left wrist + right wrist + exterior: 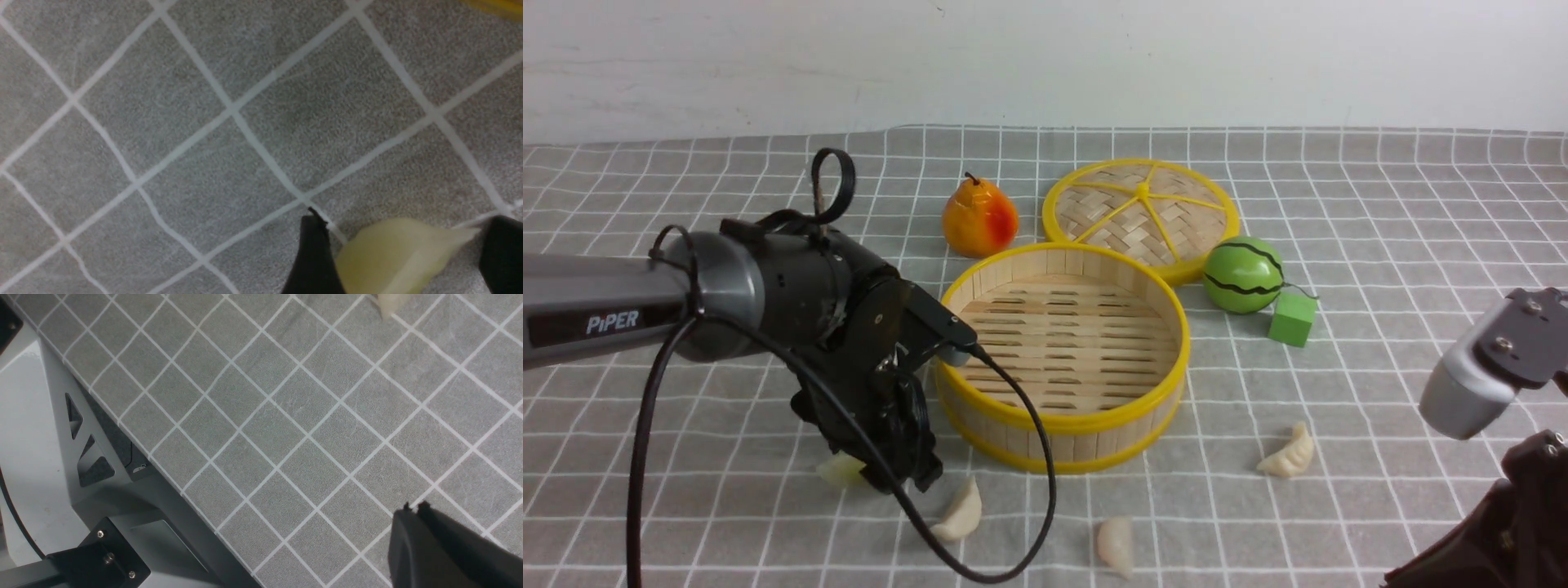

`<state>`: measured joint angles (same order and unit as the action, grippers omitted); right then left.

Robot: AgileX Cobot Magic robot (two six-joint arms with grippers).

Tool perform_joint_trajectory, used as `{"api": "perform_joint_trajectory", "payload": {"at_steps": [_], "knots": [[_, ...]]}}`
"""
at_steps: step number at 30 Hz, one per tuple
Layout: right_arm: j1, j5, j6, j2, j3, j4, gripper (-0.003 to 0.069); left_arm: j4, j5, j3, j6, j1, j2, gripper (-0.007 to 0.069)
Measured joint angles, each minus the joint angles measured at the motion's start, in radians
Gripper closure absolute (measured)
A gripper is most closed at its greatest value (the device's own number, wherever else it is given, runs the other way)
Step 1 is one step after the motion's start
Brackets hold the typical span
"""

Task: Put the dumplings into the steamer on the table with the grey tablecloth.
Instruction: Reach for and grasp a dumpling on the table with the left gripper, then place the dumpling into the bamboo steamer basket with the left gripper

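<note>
Fingers of the left gripper stand released on both sides of the green dumpling, low over the table close to its near edge, left of the steamer. One finger touches the dumpling; the other is just beside its tip. I judge the step is the first grasp: next the fingers must clench, then lift over the steamer's rim. Three other dumplings lie along the near edge. The right gripper is clenched on nothing.
</note>
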<state>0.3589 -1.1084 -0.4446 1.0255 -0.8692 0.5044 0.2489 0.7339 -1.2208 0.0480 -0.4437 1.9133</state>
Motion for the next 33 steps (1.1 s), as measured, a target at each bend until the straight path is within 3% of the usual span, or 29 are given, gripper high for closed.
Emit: {"api": "perform_joint_trajectory", "payload": {"at_steps": [3, 7, 16, 24, 33], "knots": [[0.0, 0.0, 0.0, 0.0, 0.0, -0.001, 0.0649, -0.006, 0.008, -0.001, -0.041, 0.0, 0.001, 0.0186], [0.0, 0.0, 0.0, 0.0, 0.0, -0.001, 0.0645, 0.0, 0.017, -0.001, -0.095, -0.001, 0.001, 0.0323], [0.001, 0.018, -0.003, 0.0, 0.0, -0.001, 0.0638, -0.003, 0.097, -0.029, -0.106, 0.0, -0.079, 0.0328], [0.001, 0.031, -0.003, 0.0, 0.0, -0.002, 0.063, -0.212, 0.257, -0.376, -0.159, -0.023, -0.105, 0.0328], [0.001, 0.033, -0.003, 0.0, 0.0, -0.001, 0.0619, -0.249, 0.212, -0.674, -0.19, -0.081, 0.165, 0.0332]]}}
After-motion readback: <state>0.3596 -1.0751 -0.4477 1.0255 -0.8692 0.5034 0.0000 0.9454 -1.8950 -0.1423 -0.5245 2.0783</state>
